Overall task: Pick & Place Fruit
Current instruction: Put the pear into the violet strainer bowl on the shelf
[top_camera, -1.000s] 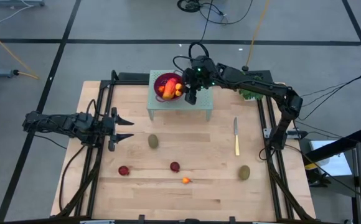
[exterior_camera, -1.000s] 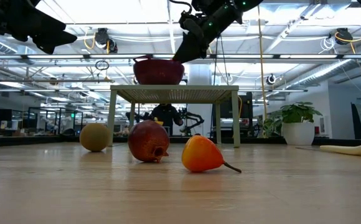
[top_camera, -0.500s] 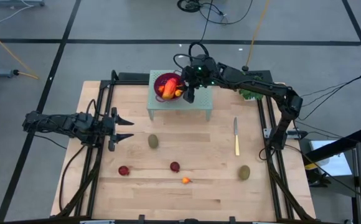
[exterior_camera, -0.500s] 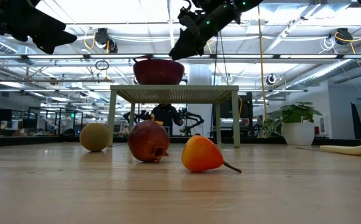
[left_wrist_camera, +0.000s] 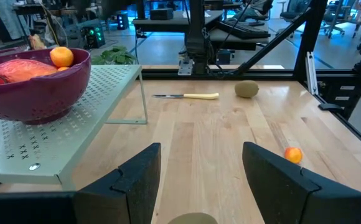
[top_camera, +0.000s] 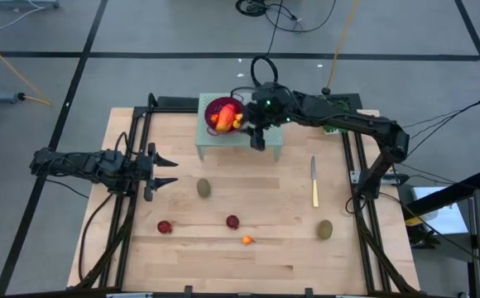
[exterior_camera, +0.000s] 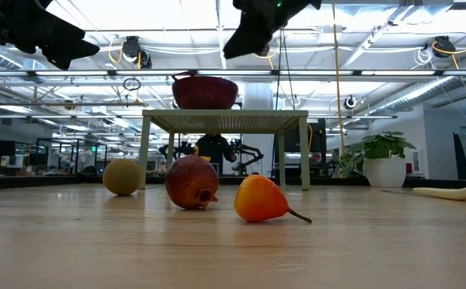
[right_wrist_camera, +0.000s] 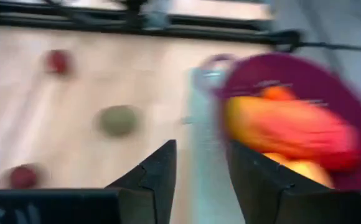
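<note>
Right gripper (top_camera: 257,142) jaws parted, empty, above stand (top_camera: 271,142) beside bowl (top_camera: 221,105). Left gripper (top_camera: 167,171) open, idle. You swing clear, descend straight over nearest oval fruit (top_camera: 204,189).

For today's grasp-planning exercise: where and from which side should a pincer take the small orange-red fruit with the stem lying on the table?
Probably grip the small orange-red fruit across its round belly, coming straight down. It lies on its side, tapering to a thin stem, too slight to hold. A red pomegranate sits close beside it.
</note>
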Tool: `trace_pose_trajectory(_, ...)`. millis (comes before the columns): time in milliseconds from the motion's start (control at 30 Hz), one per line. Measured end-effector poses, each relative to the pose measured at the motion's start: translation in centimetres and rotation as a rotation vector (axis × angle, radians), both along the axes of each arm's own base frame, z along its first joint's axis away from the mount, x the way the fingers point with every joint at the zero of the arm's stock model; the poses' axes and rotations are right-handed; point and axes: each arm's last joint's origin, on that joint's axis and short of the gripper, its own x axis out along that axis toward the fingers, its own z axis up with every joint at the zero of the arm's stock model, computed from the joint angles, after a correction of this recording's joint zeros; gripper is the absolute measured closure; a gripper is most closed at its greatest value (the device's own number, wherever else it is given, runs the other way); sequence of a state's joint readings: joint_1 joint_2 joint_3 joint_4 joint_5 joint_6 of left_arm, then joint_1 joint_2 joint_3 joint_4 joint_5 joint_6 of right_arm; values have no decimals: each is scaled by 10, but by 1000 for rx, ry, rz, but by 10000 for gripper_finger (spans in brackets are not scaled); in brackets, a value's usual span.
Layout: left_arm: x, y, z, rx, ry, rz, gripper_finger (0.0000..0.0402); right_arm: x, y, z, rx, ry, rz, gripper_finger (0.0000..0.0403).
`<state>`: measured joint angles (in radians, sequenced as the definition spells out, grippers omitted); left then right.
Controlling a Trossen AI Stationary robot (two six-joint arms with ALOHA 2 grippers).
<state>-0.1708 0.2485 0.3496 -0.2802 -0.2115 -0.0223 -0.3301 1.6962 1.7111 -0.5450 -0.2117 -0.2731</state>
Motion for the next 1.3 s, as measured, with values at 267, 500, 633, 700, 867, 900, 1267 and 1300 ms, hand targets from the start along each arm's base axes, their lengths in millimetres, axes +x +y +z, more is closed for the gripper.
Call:
trace_pose_trajectory(267,0,0,0,0,0,0,174,-1,55,-5,205,101,259,314)
trace_pose_trajectory(500,0,0,0,0,0,0,174,2,99,-7,209,148,375,332)
trace_pose_trajectory(633,0,0,0,0,0,0,174,2,122,-7,242,161,409,332)
trace_pose_trajectory(700,0,0,0,-6,0,0,174,2,134,-7,271,174,411,332)
trace_pose_trajectory(867,0,0,0,-8,0,0,174,0,165,-7,270,189,415,332)
trace_pose_trajectory(900,0,0,0,-5,1,0,174,0,172,-7,254,190,400,332)
trace_pose_trajectory(1267,0,0,0,125,7,-24,174,-4,241,-6,243,115,308,281)
trace_pose_trajectory(1300,0,0,0,134,8,-26,174,-2,246,-8,248,106,298,273)
